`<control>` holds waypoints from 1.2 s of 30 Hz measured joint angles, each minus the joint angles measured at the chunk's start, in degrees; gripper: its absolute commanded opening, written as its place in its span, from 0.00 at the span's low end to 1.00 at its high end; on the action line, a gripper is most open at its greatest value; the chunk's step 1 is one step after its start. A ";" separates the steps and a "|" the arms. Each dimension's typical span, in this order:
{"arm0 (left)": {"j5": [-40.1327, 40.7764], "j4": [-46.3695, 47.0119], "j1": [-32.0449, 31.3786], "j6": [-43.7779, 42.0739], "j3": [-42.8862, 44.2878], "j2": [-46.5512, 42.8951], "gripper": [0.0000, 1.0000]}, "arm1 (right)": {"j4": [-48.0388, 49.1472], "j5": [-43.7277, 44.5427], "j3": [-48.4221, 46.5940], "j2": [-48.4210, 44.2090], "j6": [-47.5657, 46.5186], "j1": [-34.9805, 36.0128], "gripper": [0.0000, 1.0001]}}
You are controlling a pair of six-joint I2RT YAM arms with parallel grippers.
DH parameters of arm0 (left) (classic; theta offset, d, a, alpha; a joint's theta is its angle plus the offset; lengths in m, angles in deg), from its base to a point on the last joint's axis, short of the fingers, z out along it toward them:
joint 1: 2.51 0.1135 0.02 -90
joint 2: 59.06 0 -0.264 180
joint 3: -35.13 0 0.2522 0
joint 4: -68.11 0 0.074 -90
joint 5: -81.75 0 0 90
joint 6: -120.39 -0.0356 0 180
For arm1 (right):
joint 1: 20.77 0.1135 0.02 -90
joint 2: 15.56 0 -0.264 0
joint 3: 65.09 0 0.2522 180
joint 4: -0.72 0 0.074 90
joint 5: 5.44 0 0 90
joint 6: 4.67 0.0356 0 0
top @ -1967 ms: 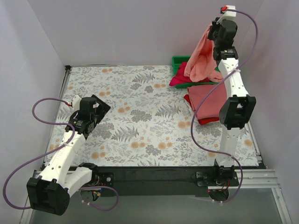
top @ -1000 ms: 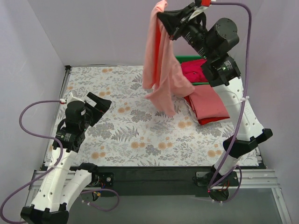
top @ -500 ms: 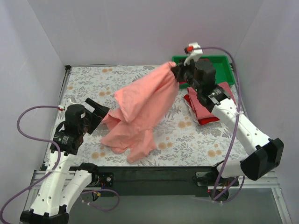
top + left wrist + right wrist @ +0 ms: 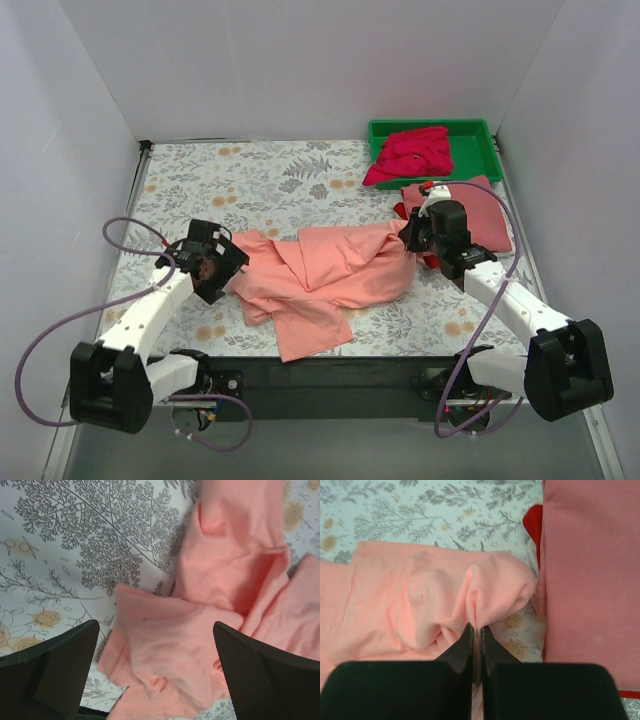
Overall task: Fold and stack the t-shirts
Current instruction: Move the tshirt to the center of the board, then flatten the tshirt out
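The light salmon-pink t-shirt (image 4: 320, 270) lies crumpled across the front middle of the table. My right gripper (image 4: 410, 238) is shut on a pinched fold at the shirt's right end, seen in the right wrist view (image 4: 476, 630). My left gripper (image 4: 225, 268) is open wide just above the shirt's left end (image 4: 200, 630), holding nothing. The dusty rose t-shirt (image 4: 480, 215) lies folded on the red t-shirt (image 4: 430, 262) at the right, and both show in the right wrist view (image 4: 590, 580) (image 4: 532, 522). The magenta t-shirt (image 4: 410, 152) sits bunched in the tray.
A green plastic tray (image 4: 475, 150) stands at the back right corner. White walls close in the table on the left, back and right. The floral table cover (image 4: 250, 180) shows bare at the back left.
My right gripper swung the salmon-pink shirt down out of the air and toward the front, laying it on the table. My left gripper moved in over its left end.
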 measured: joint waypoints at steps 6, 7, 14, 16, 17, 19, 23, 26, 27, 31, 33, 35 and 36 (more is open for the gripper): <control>4.79 2.97 0.44 1.16 3.50 11.37 0.98 | 2.51 -2.45 1.66 -2.62 -1.42 0.00 0.01; 5.35 3.91 0.76 1.16 4.22 12.96 0.98 | 2.58 -2.91 2.34 -2.80 -1.64 0.00 0.01; 7.48 9.68 2.99 0.35 10.47 27.71 0.83 | 2.60 -6.21 4.02 -3.43 -2.60 0.00 0.01; 7.50 10.23 3.10 -0.44 11.96 30.12 0.78 | 2.69 -7.23 4.02 -3.45 -2.99 0.00 0.01; 7.48 11.37 3.10 -0.87 12.07 30.29 0.78 | 2.69 -7.61 4.02 -3.45 -3.15 0.00 0.01; 7.65 12.87 3.10 -1.44 12.72 31.32 0.78 | 2.78 -8.33 4.02 -3.45 -3.23 0.00 0.01; 7.85 14.29 3.10 -3.06 15.91 34.60 0.68 | 2.86 -8.96 4.02 -3.30 -3.34 0.00 0.01; 7.93 15.41 3.10 -4.20 18.47 37.40 0.20 | 2.86 -9.03 4.02 -3.06 -3.39 0.00 0.01; 7.89 15.87 3.10 -4.63 18.91 37.99 0.04 | 2.86 -9.05 4.02 -2.99 -3.39 0.00 0.01; 7.34 16.52 3.10 -6.40 20.79 40.17 0.00 | 2.86 -9.16 4.02 -2.97 -3.54 0.00 0.01; 7.48 16.04 3.10 -7.13 21.05 40.13 0.00 | 2.86 -9.29 4.02 -2.97 -3.78 0.00 0.01; 8.15 14.86 3.10 -7.65 21.18 39.04 0.00 | 2.51 -9.70 3.72 -3.06 -4.09 0.00 0.01; 8.63 14.03 3.08 -7.91 21.20 37.83 0.00 | 2.01 -10.08 3.37 -3.32 -4.28 0.00 0.01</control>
